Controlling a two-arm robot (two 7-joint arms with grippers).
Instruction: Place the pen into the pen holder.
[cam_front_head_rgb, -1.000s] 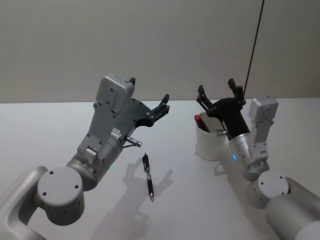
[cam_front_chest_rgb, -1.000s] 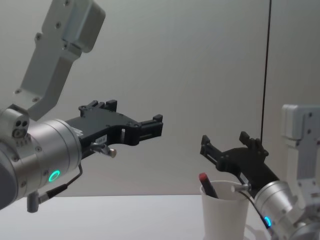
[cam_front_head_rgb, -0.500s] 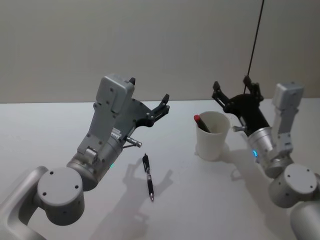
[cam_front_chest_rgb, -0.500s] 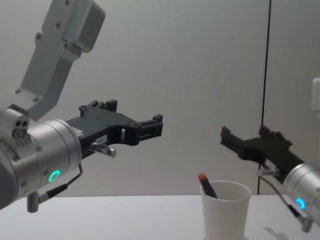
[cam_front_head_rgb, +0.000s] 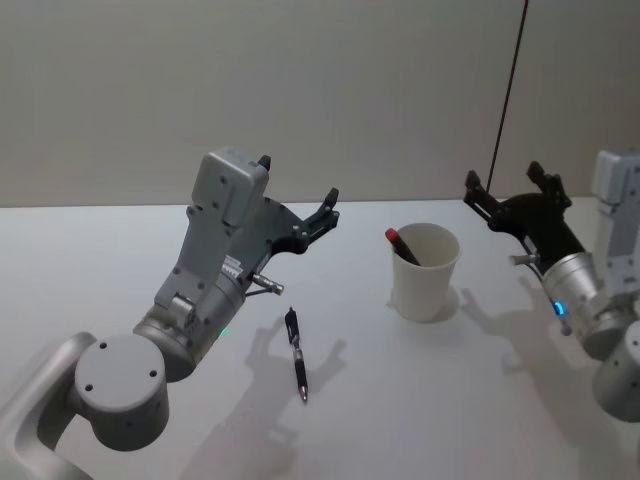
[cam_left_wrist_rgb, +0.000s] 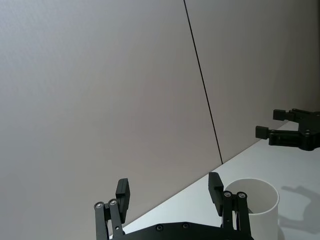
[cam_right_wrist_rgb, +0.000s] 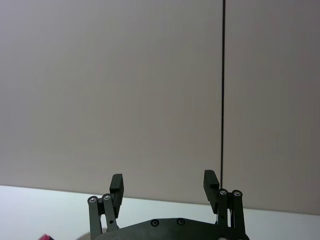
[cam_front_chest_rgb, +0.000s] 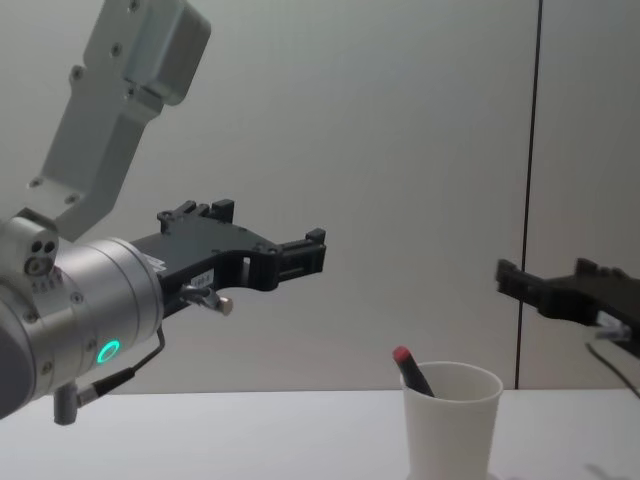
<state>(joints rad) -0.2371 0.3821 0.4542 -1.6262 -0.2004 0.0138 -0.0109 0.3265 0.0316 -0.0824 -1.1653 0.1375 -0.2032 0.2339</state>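
Bench (cam_front_head_rgb: 120, 260) first: a black pen (cam_front_head_rgb: 296, 354) lies flat on its white top, below the left tool (cam_front_head_rgb: 297, 179) and on the robot's side of it, touching nothing else. Its length runs roughly toward and away from the robot. The left tool hangs in the air well above that pen, its two black fingers spread wide apart with nothing between them, pointing forward and slightly toward the right tool.

Farther out stands the pen holder (cam_front_head_rgb: 425, 275), a plain white paper cup, upright on the bench. It sits between the two tools and lower than both, nearer the right one but clear of it. A second pen with a red end (cam_front_head_rgb: 402, 245) leans inside the cup, its red end poking up past the rim on the side facing the left tool.

Beyond the cup, the right tool (cam_front_head_rgb: 503, 176) is raised above rim height and off to the cup's outer side, fingers parted and empty.

Behind everything, a thin dark line (cam_front_head_rgb: 508, 90) runs up the pale wall.
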